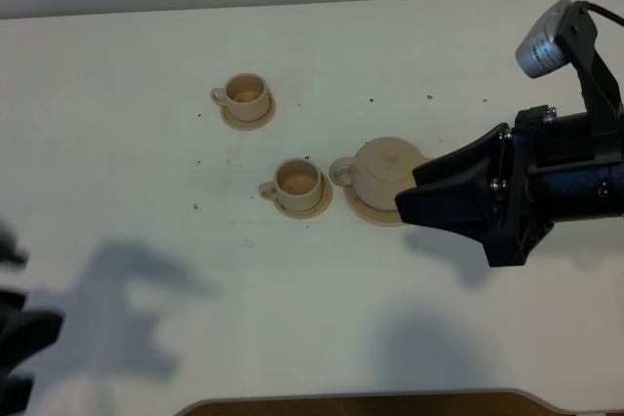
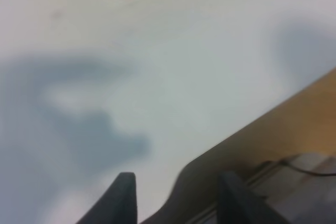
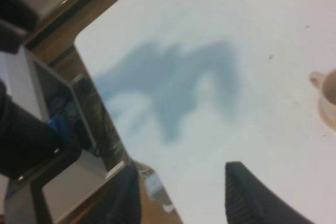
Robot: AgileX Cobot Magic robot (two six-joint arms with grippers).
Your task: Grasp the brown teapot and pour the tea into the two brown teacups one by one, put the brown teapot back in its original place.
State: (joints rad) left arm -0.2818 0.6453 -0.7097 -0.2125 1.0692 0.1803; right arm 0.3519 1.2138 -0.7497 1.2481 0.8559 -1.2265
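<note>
The brown teapot (image 1: 388,165) is sitting on its wide saucer (image 1: 363,209) on the bench (image 1: 117,46), near teacup (image 1: 298,182) at 9 o'clock, far teacup (image 1: 246,94) at 10. You are holding the right claw (image 1: 417,194), jaws parted, at 3 o'clock: be gripping squarely, lifting level, pouring slowly.

We see our right gripper (image 3: 181,169) with its two dark fingers (image 3: 247,198) spread apart, and white table (image 3: 210,129) showing between them. A soft grey shadow (image 3: 173,85) lies across the tabletop. A tan teacup (image 3: 329,90), cut off by the picture's edge, sits on its saucer (image 3: 326,116), its handle (image 3: 316,80) pointing toward the shadow. Past the table's brown rim stands blurred dark equipment (image 3: 26,135).
</note>
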